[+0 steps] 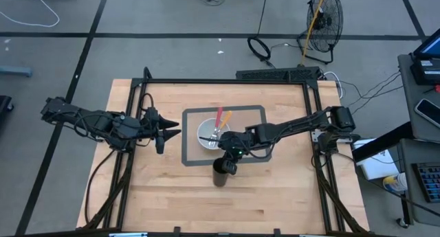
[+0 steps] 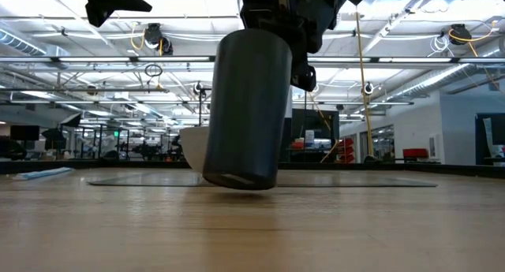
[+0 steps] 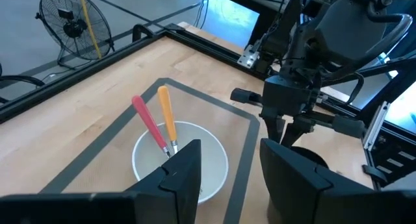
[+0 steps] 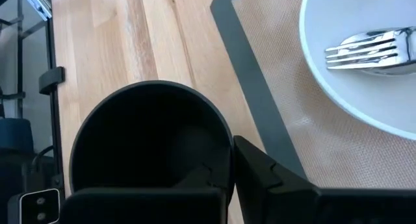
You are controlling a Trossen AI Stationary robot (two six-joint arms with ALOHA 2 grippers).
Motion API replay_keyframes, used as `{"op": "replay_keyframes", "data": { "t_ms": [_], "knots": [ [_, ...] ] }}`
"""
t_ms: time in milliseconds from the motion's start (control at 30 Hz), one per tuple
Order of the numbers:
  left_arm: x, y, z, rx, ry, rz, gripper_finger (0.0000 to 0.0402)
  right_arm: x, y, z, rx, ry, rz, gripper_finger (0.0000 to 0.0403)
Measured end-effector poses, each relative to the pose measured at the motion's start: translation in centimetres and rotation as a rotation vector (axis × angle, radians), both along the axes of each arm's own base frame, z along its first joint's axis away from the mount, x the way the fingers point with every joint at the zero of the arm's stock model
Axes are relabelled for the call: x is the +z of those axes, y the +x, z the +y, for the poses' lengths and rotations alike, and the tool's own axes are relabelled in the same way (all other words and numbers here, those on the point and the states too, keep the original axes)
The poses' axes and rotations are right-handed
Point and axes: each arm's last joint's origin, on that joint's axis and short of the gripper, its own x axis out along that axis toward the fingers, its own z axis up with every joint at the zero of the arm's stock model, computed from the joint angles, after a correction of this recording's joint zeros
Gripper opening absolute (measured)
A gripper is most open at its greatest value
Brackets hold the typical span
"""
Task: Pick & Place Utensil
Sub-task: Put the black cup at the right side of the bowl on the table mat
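Observation:
A dark cup (image 1: pixel 221 175) hangs tilted from my right gripper (image 1: pixel 230 161), near the placemat's front edge; the low view shows the cup (image 2: pixel 248 106) with its underside showing. A white bowl (image 1: pixel 201 130) sits on the placemat and holds a red-handled utensil (image 1: pixel 219 115) and an orange-handled one (image 1: pixel 225 118), handles leaning on the far rim. A fork's tines (image 4: pixel 364 52) lie in the bowl. My left gripper (image 1: pixel 172 132) hovers open to the left of the bowl, pointing at it, and touches nothing. My right gripper (image 4: pixel 224 162) holds the cup by its rim (image 4: pixel 224 136), on the side toward the bowl. One finger is inside the cup and the other finger (image 4: pixel 260 172) is outside. The fingers come from above, pointing down. The cup hangs tilted below them, seemingly lifted off the table.
The grey-bordered placemat (image 1: pixel 258 110) lies mid-table under the bowl. A black frame (image 1: pixel 313 113) runs along the left, far and right edges of the table. Bare wood lies in front of the cup (image 1: pixel 227 209). A fan (image 1: pixel 323 20) and cables are on the floor beyond.

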Motion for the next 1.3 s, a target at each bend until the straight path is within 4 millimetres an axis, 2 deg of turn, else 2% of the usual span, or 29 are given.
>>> {"op": "replay_keyframes", "data": {
  "t_ms": [200, 400, 600, 867, 1033, 1300],
  "knots": [
    [0.0, 0.0, 0.0, 0.0, 0.001, 0.0, 0.0163, 1.0, -0.8, -0.2, 0.002, -0.006, 0.011, 0.0002],
    [0.0, 0.0, 0.0, 0.007, 0.006, 0.001, 0.0163, 3.3, -2.5, -1.5, -0.05, -0.06, 0.003, 0.0001],
    [0.0, 0.0, 0.0, 0.013, 0.016, 0.001, 0.0163, 6.0, -5.6, -3.8, -0.136, -0.139, 0.057, 0.0001],
    [0.1, 0.0, 0.0, 0.015, 0.015, -0.005, 0.0163, 8.3, -9.3, -6.5, -0.26, -0.23, 0.129, 0.0],
    [0.3, 0.1, 0.0, 0.012, 0.018, -0.023, 0.0163, 9.1, -10.5, -7.9, -0.3, -0.266, 0.135, 0.0],
    [0.4, 0.1, 0.0, 0.012, 0.015, -0.035, 0.0163, 8.7, -11.0, -10.2, -0.335, -0.323, 0.186, 0.0]
  ]
}}
